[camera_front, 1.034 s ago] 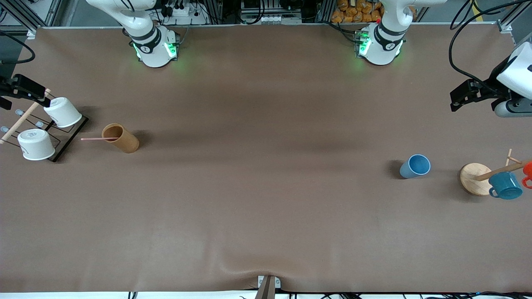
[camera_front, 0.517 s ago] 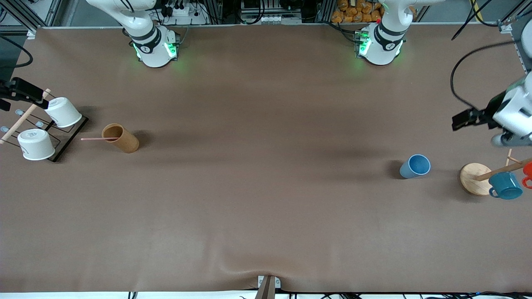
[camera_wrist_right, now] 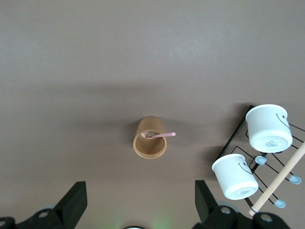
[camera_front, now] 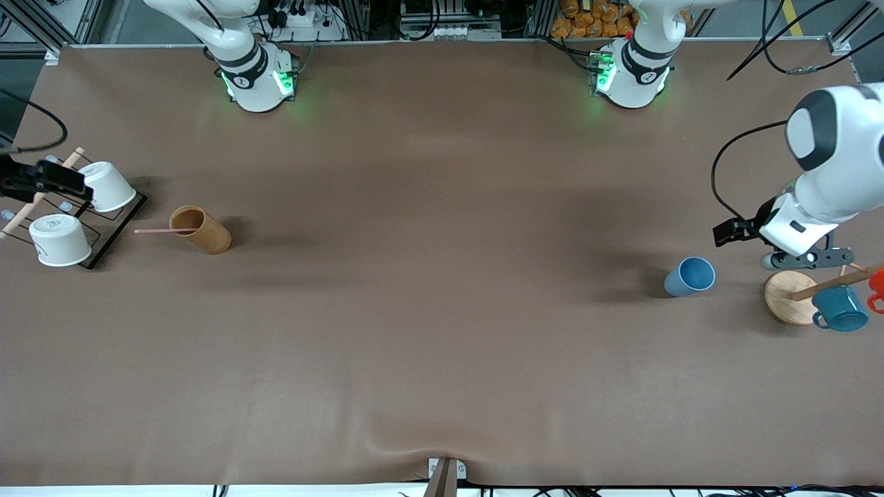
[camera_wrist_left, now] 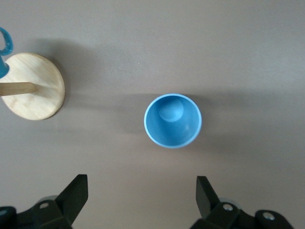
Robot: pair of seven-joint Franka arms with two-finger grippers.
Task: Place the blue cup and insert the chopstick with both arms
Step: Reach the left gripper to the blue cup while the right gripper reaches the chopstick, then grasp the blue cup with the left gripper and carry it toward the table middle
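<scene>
The blue cup (camera_front: 689, 276) stands upright and empty on the table toward the left arm's end; the left wrist view looks down into it (camera_wrist_left: 172, 120). The pale-pink chopstick (camera_front: 155, 230) stands in a brown cup (camera_front: 204, 230) toward the right arm's end, and shows in the right wrist view (camera_wrist_right: 162, 135) in that brown cup (camera_wrist_right: 150, 139). My left gripper (camera_front: 733, 232) is open and empty in the air beside the blue cup, jaws wide (camera_wrist_left: 141, 186). My right gripper (camera_front: 48, 178) is open and empty (camera_wrist_right: 139, 188) over the cup rack.
A wooden mug tree with a round base (camera_front: 787, 298) holds a teal mug (camera_front: 841, 308) and an orange mug (camera_front: 877, 284) beside the blue cup. A black wire rack (camera_front: 116, 224) carries two white cups (camera_front: 105, 185) (camera_front: 59, 239) beside the brown cup.
My left arm has swung down and in toward the blue cup. My right gripper has shifted slightly over the white-cup rack. Cups and chopstick have not moved.
</scene>
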